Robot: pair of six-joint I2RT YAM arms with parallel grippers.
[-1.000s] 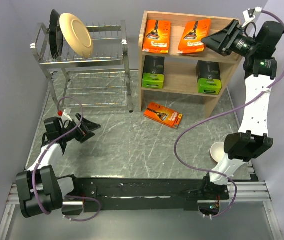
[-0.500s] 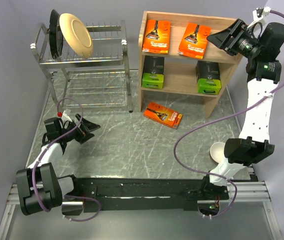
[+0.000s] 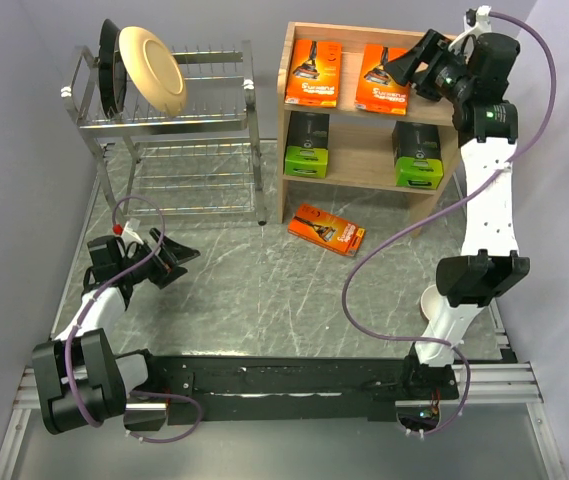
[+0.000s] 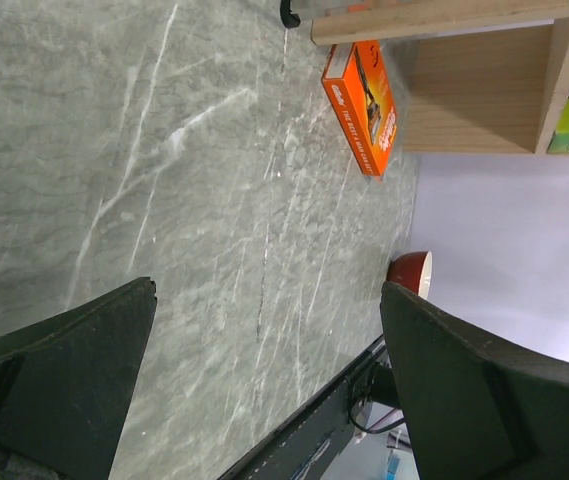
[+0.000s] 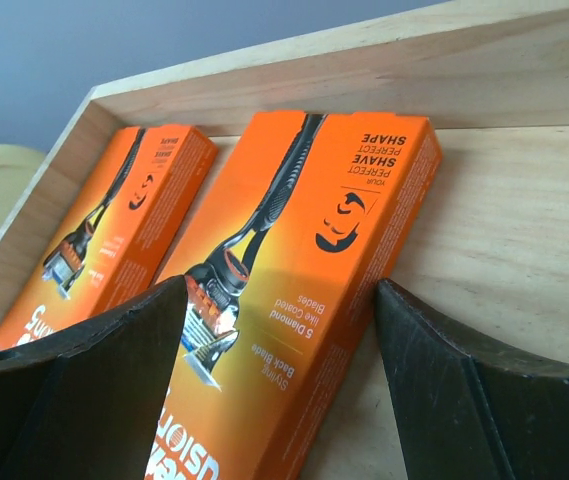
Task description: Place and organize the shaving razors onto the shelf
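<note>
The wooden shelf (image 3: 364, 165) stands at the back right. Two orange razor packs (image 3: 314, 72) (image 3: 382, 80) lie on its top tier. Two black packs with lime-green ends (image 3: 307, 145) (image 3: 417, 155) stand on the lower tier. A third orange pack (image 3: 327, 229) lies flat on the table in front of the shelf; it also shows in the left wrist view (image 4: 362, 95). My right gripper (image 3: 411, 68) is open over the top tier, its fingers either side of the right orange pack (image 5: 304, 250), not clamped. My left gripper (image 3: 171, 258) is open and empty, low at the table's left.
A chrome dish rack (image 3: 184, 150) with a cream plate (image 3: 152, 65) and a dark plate stands at the back left. A bowl (image 3: 431, 300) sits by the right arm's base, red outside in the left wrist view (image 4: 411, 272). Grey walls close in on both sides.
My right gripper has shifted and turned a little over the top tier, around the right orange pack, which now lies a little straighter. The left arm has not moved.
</note>
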